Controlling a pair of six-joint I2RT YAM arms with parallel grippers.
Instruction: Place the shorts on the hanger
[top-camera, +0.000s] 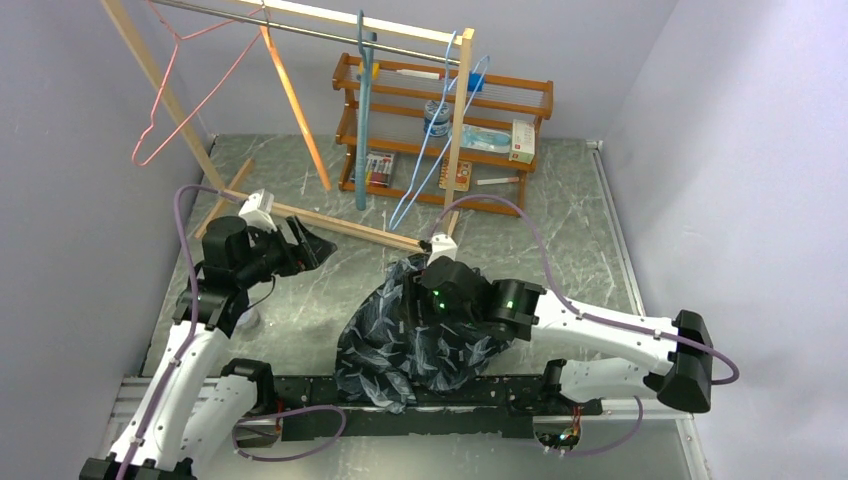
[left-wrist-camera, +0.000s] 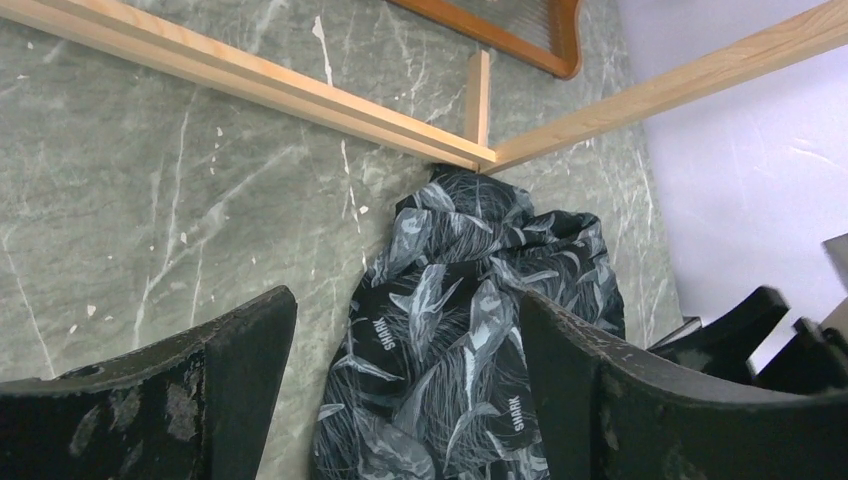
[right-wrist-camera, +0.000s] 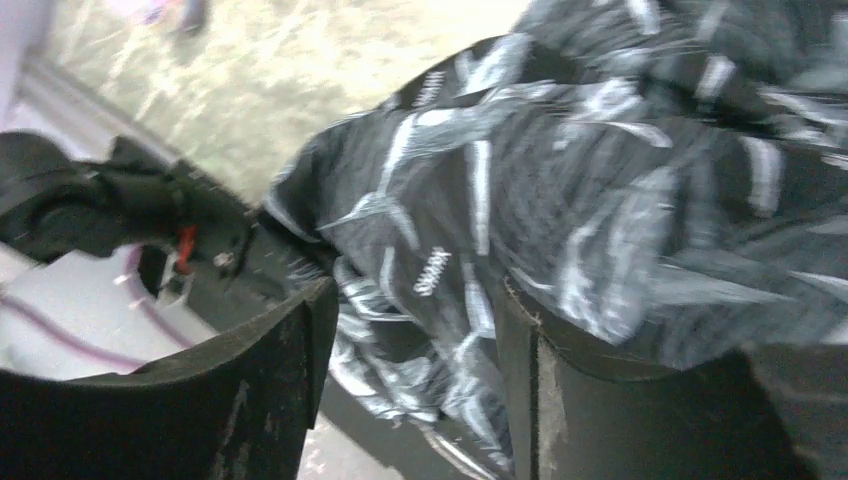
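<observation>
The shorts (top-camera: 385, 350) lie in a dark, pale-streaked heap at the table's near edge, partly draped over the black bar between the arm bases. My right gripper (top-camera: 418, 295) hovers above the heap. In the right wrist view its jaws (right-wrist-camera: 415, 295) stand open, with blurred fabric (right-wrist-camera: 600, 150) lying beyond the right finger and showing in the gap. My left gripper (top-camera: 312, 245) hovers open and empty to the left of the heap, and the shorts (left-wrist-camera: 470, 330) show beyond its gap (left-wrist-camera: 405, 300). The light-blue wire hanger (top-camera: 440, 150) hangs from the rack's right end.
A wooden rack frame (top-camera: 300, 215) crosses the table; its base rails (left-wrist-camera: 250, 75) meet right behind the shorts. A pink wire hanger (top-camera: 190, 90) and a teal plastic hanger (top-camera: 365, 100) hang from the bar. An orange shelf (top-camera: 500, 110) with small items stands at the back.
</observation>
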